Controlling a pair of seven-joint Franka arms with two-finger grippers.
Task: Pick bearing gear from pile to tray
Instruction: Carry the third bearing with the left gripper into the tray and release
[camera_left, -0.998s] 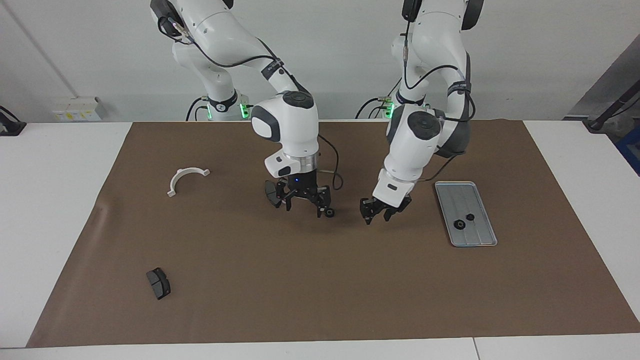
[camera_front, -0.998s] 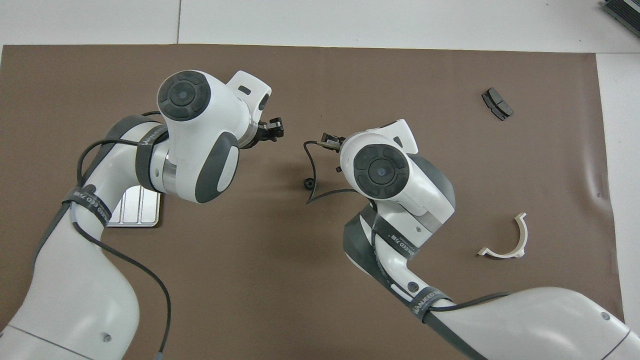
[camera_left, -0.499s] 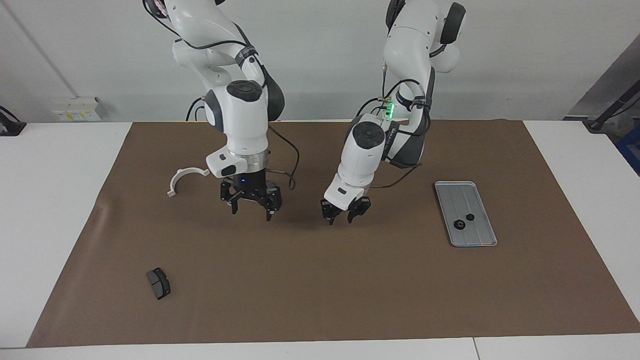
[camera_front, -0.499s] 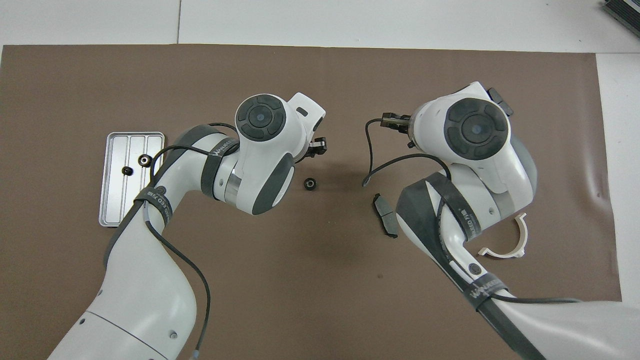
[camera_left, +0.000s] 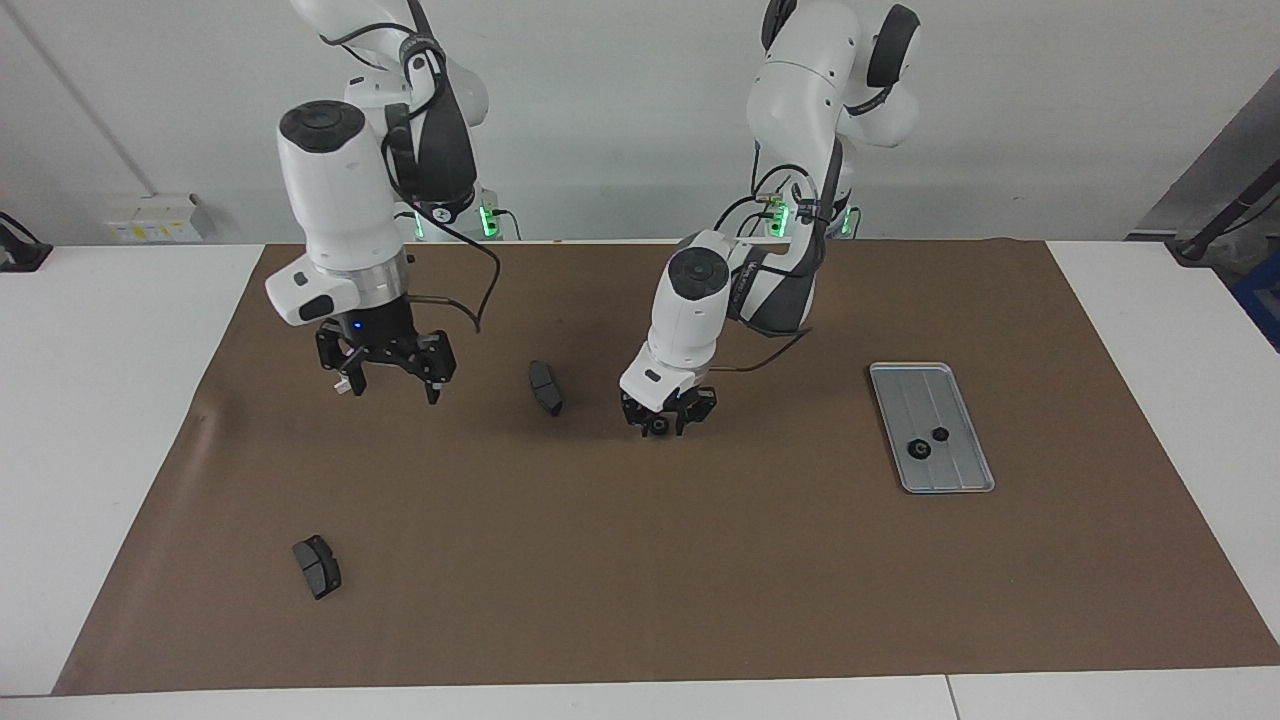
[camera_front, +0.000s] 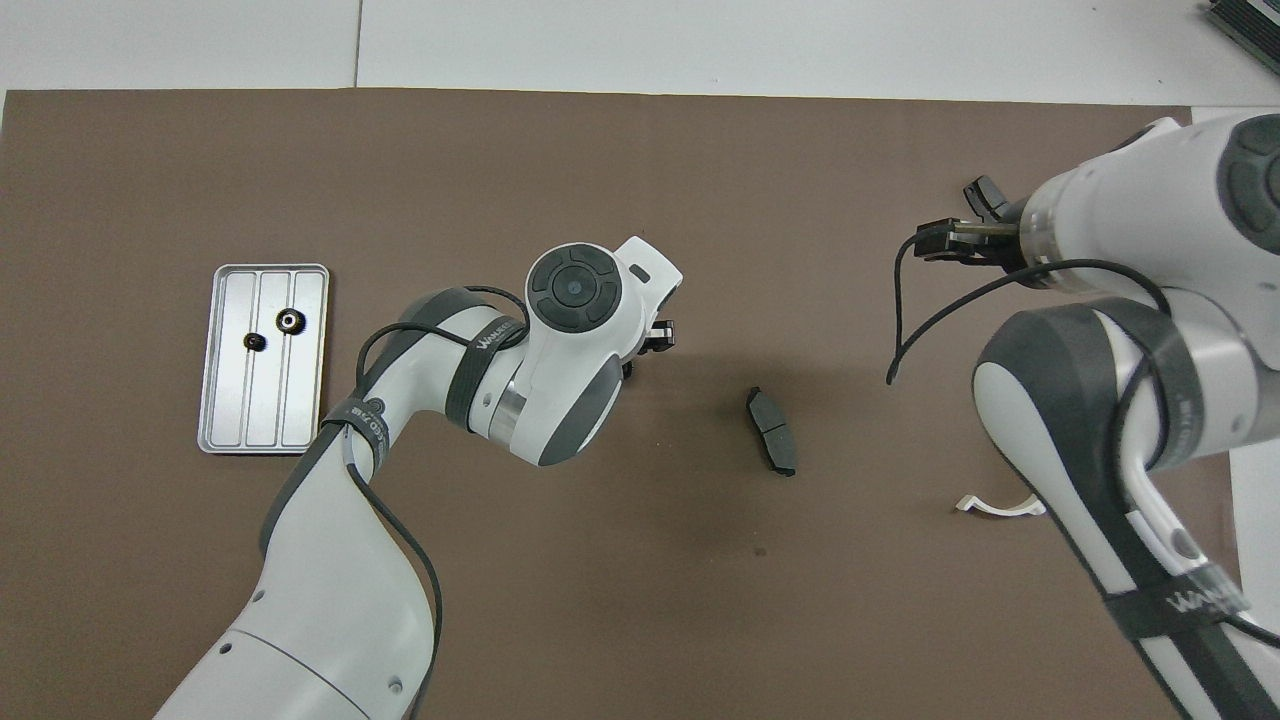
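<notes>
A small black gear (camera_left: 657, 427) lies on the brown mat near the table's middle. My left gripper (camera_left: 666, 416) is low over it, open, with the gear between its fingers; in the overhead view the left hand (camera_front: 585, 300) hides the gear. The silver tray (camera_left: 955, 468) toward the left arm's end holds two black gears (camera_left: 916, 449) and also shows in the overhead view (camera_front: 305, 400). My right gripper (camera_left: 388, 385) is open and empty, raised near the farther brake pad; it mostly hides the white half-ring bracket (camera_front: 1000, 507) in the facing view.
One dark brake pad (camera_left: 545, 387) lies on the mat between the two grippers and shows in the overhead view (camera_front: 771, 445). A second brake pad (camera_left: 317, 566) lies farther from the robots toward the right arm's end. The brown mat (camera_left: 700, 580) covers most of the white table.
My left gripper moved from beside the tray to the loose gear and came down around it. My right arm swung toward its own end and rose, uncovering the middle brake pad.
</notes>
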